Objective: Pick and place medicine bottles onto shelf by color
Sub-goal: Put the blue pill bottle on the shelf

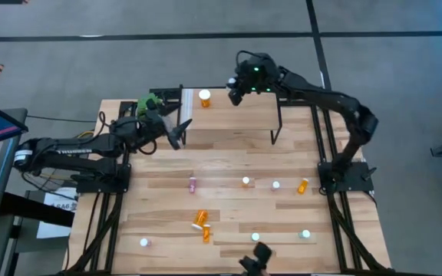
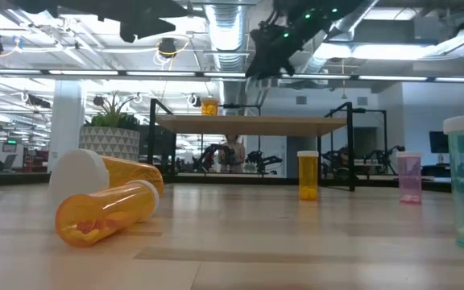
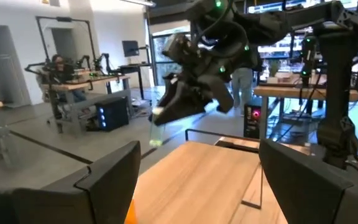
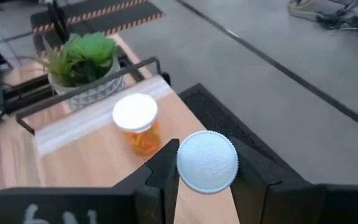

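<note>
1. The right gripper [image 4: 205, 171], at the upper centre of the high view above the shelf [image 1: 236, 115], was clamped on a white-capped bottle [image 4: 207, 160]; its body colour was hidden.
2. One orange bottle [image 1: 205, 97] stood upright on the shelf near its white strip.
3. The left gripper [image 1: 176, 134] waited at the shelf's left end, fingers spread and empty.
4. The remaining bottles, e.g. a lying orange bottle [image 2: 107, 212], sat on the tabletop [image 1: 229, 165].
5. Judged handling: light, rigid, smooth plastic; round bodies roll when lying. Grip across the body below the cap.
</note>
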